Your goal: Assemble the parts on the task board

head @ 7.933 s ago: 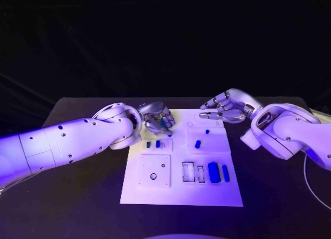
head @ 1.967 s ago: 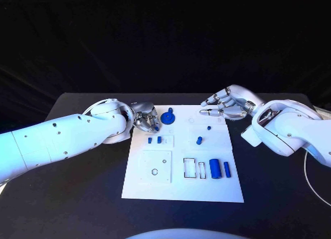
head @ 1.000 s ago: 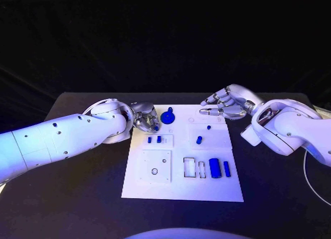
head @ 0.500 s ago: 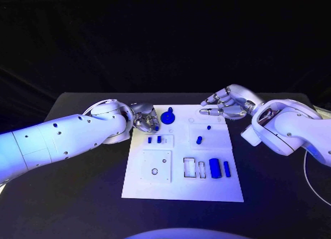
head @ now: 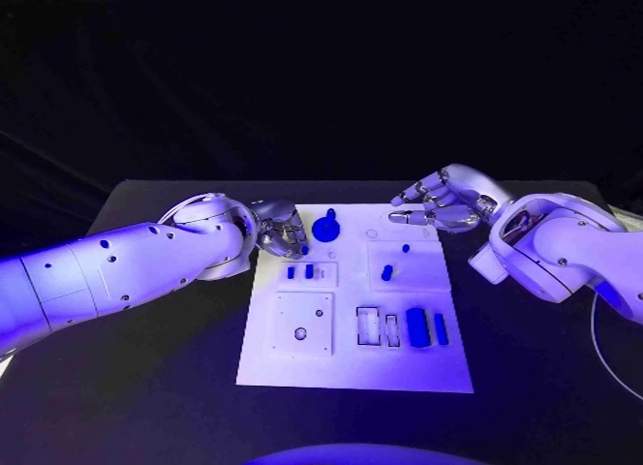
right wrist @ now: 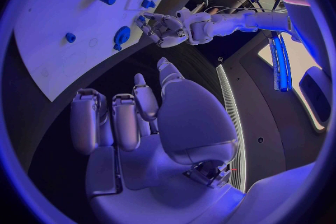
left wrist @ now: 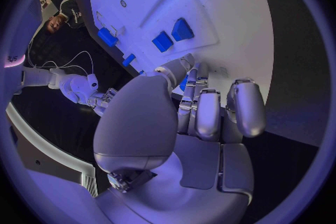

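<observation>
Since the oldest frame, your left hand (head: 281, 232) has pulled back to the board's far-left corner, and a round blue part (head: 327, 230) with a small stem now sits on the white board (head: 356, 373) where that hand was working; over the last second almost nothing has shifted. You can see the left hand's fingers curled in close together, and whether the small blue piece at their tips is held I cannot tell, since the wrist view shows only a sliver of blue behind the fingers. Your right hand (head: 439, 205) hovers over the board's far-right corner, fingers bent and apart, holding nothing.

The round blue part lies just beside the left hand, toward the board's middle, so the left hand is much the nearer. Its stem points away from you, along the board's length. Two small blue blocks (head: 302, 272) sit a little closer to you than that hand. A short blue peg (head: 386, 272) stands nearer the right hand, and two long blue bars (head: 426, 327) lie lengthwise farther down.

The left fingertips and the small blue piece at them show in the head view.
</observation>
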Available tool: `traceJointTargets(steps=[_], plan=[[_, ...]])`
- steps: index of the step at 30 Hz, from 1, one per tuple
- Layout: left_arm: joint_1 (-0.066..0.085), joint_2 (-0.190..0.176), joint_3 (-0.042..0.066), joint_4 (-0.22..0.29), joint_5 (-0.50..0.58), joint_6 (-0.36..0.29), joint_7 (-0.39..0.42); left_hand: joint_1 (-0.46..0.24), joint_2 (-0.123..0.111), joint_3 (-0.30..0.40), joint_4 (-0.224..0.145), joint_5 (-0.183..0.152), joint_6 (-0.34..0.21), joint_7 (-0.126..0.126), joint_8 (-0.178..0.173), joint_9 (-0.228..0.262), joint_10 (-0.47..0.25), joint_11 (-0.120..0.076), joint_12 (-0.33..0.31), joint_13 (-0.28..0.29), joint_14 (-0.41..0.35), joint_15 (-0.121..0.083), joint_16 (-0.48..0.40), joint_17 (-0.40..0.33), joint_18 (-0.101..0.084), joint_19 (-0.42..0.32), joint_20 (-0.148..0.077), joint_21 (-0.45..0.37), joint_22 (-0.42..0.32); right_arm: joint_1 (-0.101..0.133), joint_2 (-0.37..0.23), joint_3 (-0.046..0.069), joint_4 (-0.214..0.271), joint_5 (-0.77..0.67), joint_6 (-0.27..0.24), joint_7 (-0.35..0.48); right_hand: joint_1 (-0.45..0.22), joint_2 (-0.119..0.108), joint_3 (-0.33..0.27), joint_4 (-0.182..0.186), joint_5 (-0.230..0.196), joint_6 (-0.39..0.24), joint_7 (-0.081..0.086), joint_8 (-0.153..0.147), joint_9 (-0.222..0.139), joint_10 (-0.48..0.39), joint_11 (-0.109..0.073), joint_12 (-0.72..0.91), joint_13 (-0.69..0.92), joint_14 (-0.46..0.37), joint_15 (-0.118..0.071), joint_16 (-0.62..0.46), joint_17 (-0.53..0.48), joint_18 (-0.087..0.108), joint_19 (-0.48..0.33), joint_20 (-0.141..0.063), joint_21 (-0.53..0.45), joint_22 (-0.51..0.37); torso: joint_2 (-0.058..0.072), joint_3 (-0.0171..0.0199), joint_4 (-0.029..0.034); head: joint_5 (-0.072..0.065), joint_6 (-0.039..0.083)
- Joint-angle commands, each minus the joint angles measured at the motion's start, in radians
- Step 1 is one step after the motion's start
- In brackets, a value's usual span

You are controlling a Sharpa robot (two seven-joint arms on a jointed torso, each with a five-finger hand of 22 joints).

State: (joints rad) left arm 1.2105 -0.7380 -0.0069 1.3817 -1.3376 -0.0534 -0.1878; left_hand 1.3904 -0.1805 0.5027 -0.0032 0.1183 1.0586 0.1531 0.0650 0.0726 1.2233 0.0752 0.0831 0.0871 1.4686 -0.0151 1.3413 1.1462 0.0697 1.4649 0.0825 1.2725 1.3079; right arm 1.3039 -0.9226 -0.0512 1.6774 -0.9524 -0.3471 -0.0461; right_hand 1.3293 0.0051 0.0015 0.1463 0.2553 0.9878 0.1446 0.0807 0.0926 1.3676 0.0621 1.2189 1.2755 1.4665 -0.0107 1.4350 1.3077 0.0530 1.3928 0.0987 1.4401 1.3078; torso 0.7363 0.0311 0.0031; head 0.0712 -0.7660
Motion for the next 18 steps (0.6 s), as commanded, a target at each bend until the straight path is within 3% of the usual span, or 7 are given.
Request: traceJointTargets(steps=[1, 6, 12, 16, 18], plan=[[0.000, -0.005, 0.001, 0.006, 0.010, -0.006, -0.002, -0.006, -0.007, 0.009, 0.000, -0.006, -0.009, 0.001, -0.004, -0.003, -0.007, 0.007, -0.009, -0.002, 0.026, 0.008, -0.002, -0.004, -0.005, 0.021, 0.007, -0.006, 0.051, -0.001, 0.000, 0.000, -0.003, -0.002, 0.010, 0.006, 0.008, -0.001, -0.005, 0.000, 0.005, 0.008, 0.000, 0.003, 0.000, -0.001, -0.004, -0.004, -0.003, 0.053, -0.004, -0.007, 0.009, 0.008, -0.007, -0.002, -0.005, 0.013, 0.000, -0.0002, 0.0001, 0.000, 0.001], [0.000, -0.020, 0.001, 0.014, 0.013, -0.016, -0.002, -0.008, -0.010, 0.013, -0.002, -0.006, -0.014, 0.002, -0.003, -0.005, -0.019, 0.010, -0.016, -0.004, 0.025, 0.011, -0.002, -0.007, -0.004, 0.019, 0.010, -0.013, 0.048, -0.001, -0.001, 0.000, -0.014, -0.009, 0.013, 0.003, 0.019, 0.001, -0.008, -0.001, 0.006, 0.005, 0.001, 0.001, -0.001, -0.067, -0.005, -0.118, -0.098, 0.048, -0.005, -0.022, -0.014, 0.013, -0.022, -0.002, -0.018, -0.007, 0.000, -0.0005, 0.0000, -0.001, 0.002], [0.001, -0.045, 0.007, 0.029, 0.034, -0.041, 0.009, -0.005, -0.008, 0.021, -0.005, -0.005, -0.009, 0.004, 0.001, -0.005, -0.024, 0.012, -0.018, -0.005, 0.024, 0.013, -0.001, -0.010, -0.003, 0.017, 0.012, -0.017, 0.046, -0.001, -0.003, 0.000, -0.041, -0.070, 0.034, -0.012, 0.052, 0.005, -0.012, -0.001, 0.008, 0.004, -0.001, 0.000, -0.002, -0.224, -0.009, -0.468, -0.393, 0.037, -0.009, -0.061, -0.065, 0.021, -0.045, -0.006, -0.044, -0.043, -0.001, -0.0017, 0.0000, -0.002, 0.004], [0.002, -0.067, 0.011, 0.038, 0.142, -0.102, 0.060, 0.002, -0.002, 0.031, -0.011, -0.005, 0.007, 0.005, 0.009, -0.003, -0.007, 0.009, -0.009, -0.001, 0.024, 0.011, 0.000, -0.010, -0.002, 0.016, 0.012, -0.020, 0.045, -0.001, -0.004, 0.000, -0.062, -0.156, 0.060, -0.033, 0.115, -0.002, 0.015, -0.023, 0.004, 0.020, -0.001, 0.003, -0.001, -0.284, -0.010, -0.633, -0.527, 0.028, -0.012, -0.099, -0.117, 0.027, -0.062, -0.010, -0.064, -0.070, -0.001, -0.0009, -0.0003, -0.003, 0.007], [0.002, -0.081, 0.012, 0.043, 0.249, -0.151, 0.107, 0.007, 0.002, 0.037, -0.016, -0.005, 0.022, 0.003, 0.016, 0.000, 0.002, 0.007, -0.004, 0.002, 0.024, 0.010, 0.007, 0.001, 0.005, 0.006, 0.012, -0.053, 0.023, -0.001, -0.004, 0.000, -0.070, -0.215, 0.076, -0.047, 0.145, -0.011, 0.039, -0.032, -0.010, 0.025, -0.001, 0.000, -0.003, -0.295, 0.003, -0.730, -0.615, 0.026, -0.006, -0.111, -0.131, 0.028, -0.067, -0.008, -0.072, -0.079, -0.002, 0.0006, -0.0006, -0.003, 0.010]])
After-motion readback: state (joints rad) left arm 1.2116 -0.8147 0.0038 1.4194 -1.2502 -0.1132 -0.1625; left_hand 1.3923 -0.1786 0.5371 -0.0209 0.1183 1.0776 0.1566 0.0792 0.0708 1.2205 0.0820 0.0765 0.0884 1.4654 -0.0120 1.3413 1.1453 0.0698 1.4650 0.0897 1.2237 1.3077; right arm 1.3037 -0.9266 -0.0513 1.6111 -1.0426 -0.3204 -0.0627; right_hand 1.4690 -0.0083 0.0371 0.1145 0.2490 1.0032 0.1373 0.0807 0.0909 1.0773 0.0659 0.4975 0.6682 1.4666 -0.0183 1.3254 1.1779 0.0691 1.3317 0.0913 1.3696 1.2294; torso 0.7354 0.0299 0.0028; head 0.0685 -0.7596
